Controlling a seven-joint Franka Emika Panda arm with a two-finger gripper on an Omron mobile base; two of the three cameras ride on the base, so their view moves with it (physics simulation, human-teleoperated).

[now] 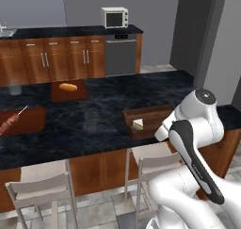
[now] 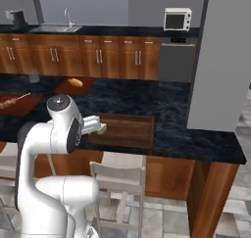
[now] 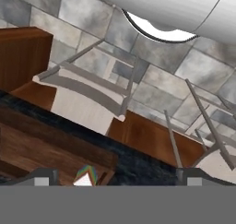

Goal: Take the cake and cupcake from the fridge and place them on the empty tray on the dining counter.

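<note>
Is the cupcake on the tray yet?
No: in the left base view the tray on the dining counter carries just the cake, with no pink-frosted cupcake beside it.

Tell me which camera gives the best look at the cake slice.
The left base view: the cake sits in plain sight on the tray, white frosting and striped side visible. The right base view shows just a pale sliver beside the arm. The hand view catches its rainbow tip at the bottom edge, between the open gripper tips.
</note>
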